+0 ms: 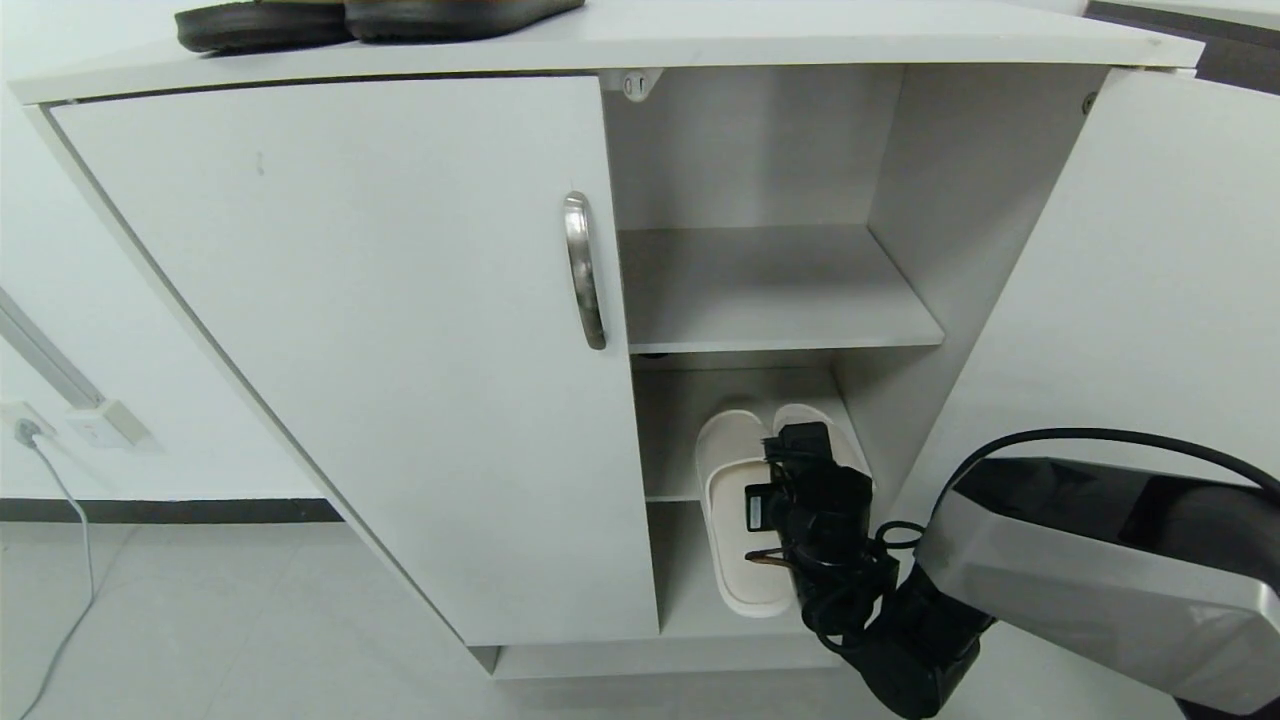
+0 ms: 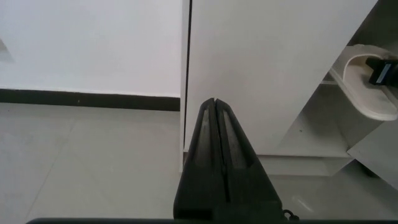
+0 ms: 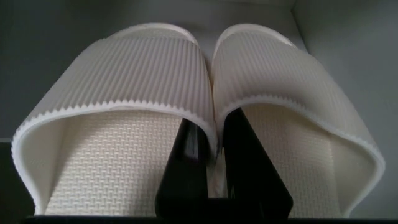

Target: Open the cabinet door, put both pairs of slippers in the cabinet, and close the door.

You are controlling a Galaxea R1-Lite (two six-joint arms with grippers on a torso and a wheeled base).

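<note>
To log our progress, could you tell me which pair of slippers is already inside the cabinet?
The white pair, low inside the cabinet and held by the right end effector; the dark pair lies on top of it.

Bright, even light outside; the cabinet [image 1: 960,200] interior lies in shadow.

Left gripper [image 2: 214,102] sits lower centre of the frame, fingers pressed together, in front of the white cabinet door [image 2: 267,62]. White slipper [image 2: 367,102] at upper right edge. Dark baseboard [image 2: 87,98] crosses left side above grey floor [image 2: 81,162].
</note>
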